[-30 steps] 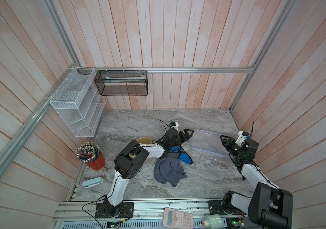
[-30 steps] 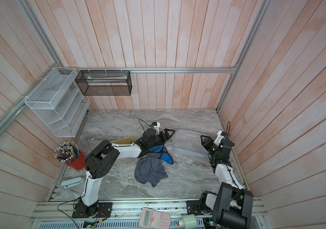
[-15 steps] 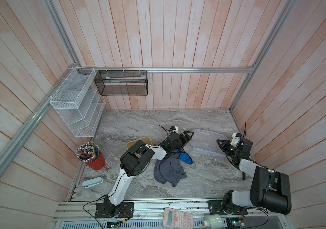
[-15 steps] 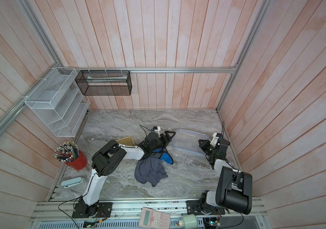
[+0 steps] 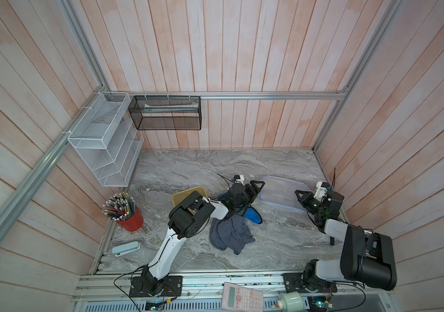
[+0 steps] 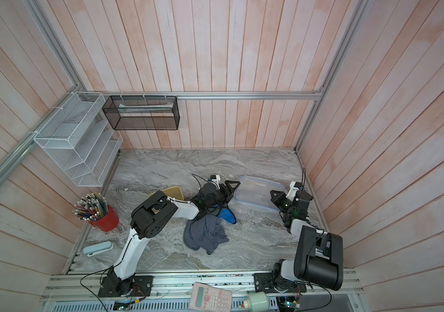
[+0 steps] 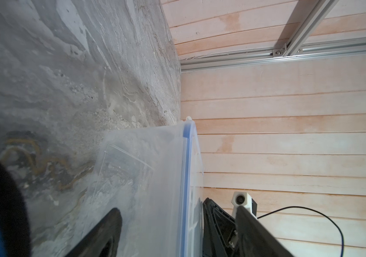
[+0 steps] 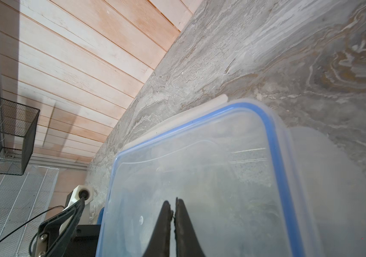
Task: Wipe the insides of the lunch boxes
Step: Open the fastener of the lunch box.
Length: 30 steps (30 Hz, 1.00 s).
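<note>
Over near the right edge of the grey marble-patterned table [image 5: 188,167], about midway between its far and near edges, lies the large clear rectangular plastic lunch box [image 5: 283,193] with its blue-rimmed clear lid [image 8: 199,155] on. The left gripper [image 5: 261,186] is at the box's left end, turned on its side. In the left wrist view its two black fingers [image 7: 101,233] stand wide apart with the blue rim between them; whether either one touches the plastic cannot be told. The right gripper [image 5: 297,193] is at the box's right end. In the right wrist view its fingers [image 8: 164,222] are pressed together over the lid, and whether they pinch any of the plastic cannot be told.

The small translucent yellow rectangular lunch box [image 5: 185,194] sits toward the middle of the table, left of the clear one and well apart from it, partly hidden by the left arm's elbow. A crumpled grey cloth [image 5: 230,232] lies near the middle, toward the near edge, with a blue cloth [image 5: 252,214] just beside it, close under the left arm's wrist. A red cup of pencils [image 5: 130,218] stands at the left edge.
</note>
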Available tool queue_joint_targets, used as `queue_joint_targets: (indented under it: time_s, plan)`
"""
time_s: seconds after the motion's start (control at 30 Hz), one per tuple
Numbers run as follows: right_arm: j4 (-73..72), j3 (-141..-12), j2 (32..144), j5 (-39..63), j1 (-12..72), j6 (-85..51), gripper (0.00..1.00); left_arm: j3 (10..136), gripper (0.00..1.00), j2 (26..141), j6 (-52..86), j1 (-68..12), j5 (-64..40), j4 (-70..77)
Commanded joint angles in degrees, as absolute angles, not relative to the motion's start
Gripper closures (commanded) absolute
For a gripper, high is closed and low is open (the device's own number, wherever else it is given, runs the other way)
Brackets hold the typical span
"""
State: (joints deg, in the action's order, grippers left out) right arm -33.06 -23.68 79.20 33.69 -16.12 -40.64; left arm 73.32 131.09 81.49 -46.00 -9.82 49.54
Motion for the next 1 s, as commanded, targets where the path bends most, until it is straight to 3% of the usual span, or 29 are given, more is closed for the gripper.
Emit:
queue_joint_targets:
  time_s: [0.0, 0.57, 0.97]
  plan:
    - [-24.8, -19.9, 80.9, 31.0, -15.6, -40.0, 0.9, 74.7, 0.23, 132.1, 82.6, -46.4, -11.1, 52.9]
    - [-23.8, -18.6, 83.4, 27.6, -14.2, -39.1, 0.93, 74.4, 0.4, 132.0, 82.6, -46.9, -12.3, 56.5]
    - [-23.8, -17.6, 84.3, 25.7, -11.8, -39.0, 0.94, 74.9, 0.68, 133.1, 82.7, -47.3, -10.6, 57.3]
